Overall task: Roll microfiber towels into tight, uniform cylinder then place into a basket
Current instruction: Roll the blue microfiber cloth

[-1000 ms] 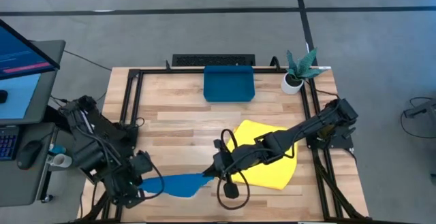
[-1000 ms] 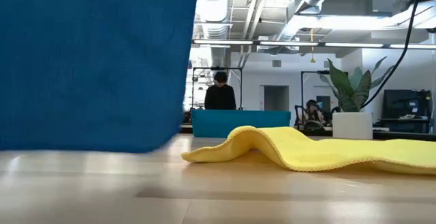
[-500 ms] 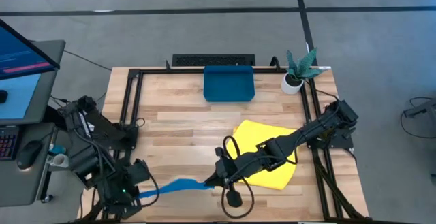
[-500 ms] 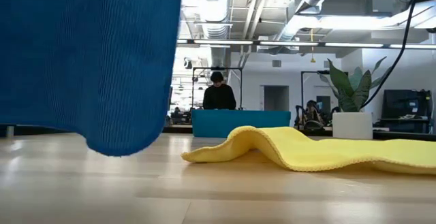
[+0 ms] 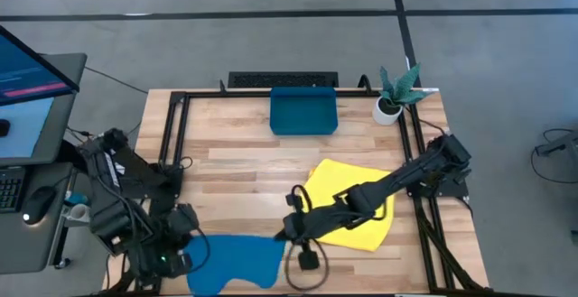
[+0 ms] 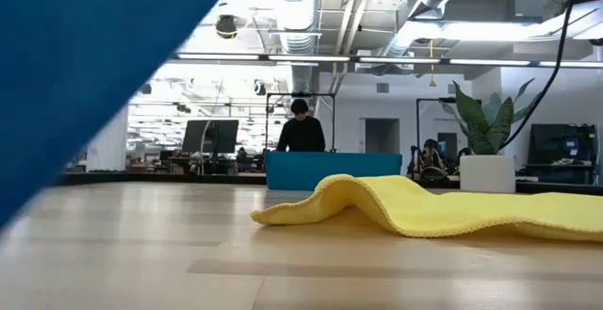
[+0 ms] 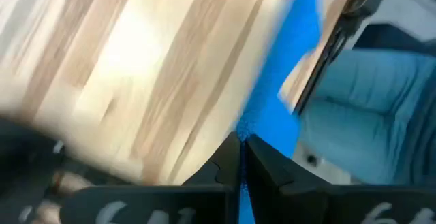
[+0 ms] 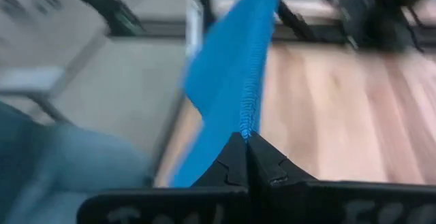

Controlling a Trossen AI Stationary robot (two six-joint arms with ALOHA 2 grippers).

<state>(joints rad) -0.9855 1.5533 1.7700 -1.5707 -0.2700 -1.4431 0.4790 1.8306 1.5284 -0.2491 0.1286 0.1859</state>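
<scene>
The blue towel (image 5: 230, 263) is stretched between my two grippers near the table's near edge, and it fills the upper left of the low view (image 6: 75, 65). My left gripper (image 5: 185, 257) is shut on its left end. My right gripper (image 5: 282, 236) is shut on its right end. The yellow towel (image 5: 352, 207) lies rumpled on the table's right half, one fold raised (image 6: 377, 192). The teal basket (image 5: 303, 112) stands at the far edge (image 6: 330, 169). My left gripper pinches an edge of the blue towel (image 7: 246, 130) between its two shut fingers, coming steeply from above. The cloth runs away from the fingertips as a thin blue band. My right gripper pinches the towel's stitched edge (image 8: 248, 125) between its shut fingers, slanting down from the table's right. The cloth stands edge-on ahead of the fingers.
A small white pot with a green plant (image 5: 393, 98) stands at the far right corner. A black frame (image 5: 176, 134) runs along the table's sides. A desk with a screen (image 5: 27, 89) stands to the left. Bare wood lies between the basket and the towels.
The blue towel, a narrow strip between the grippers half a second ago, now shows as a broad sheet spread toward the near edge. In the low view its hanging edge has swung away to the left. My right gripper has sunk a little. Both grippers stay shut on it.
</scene>
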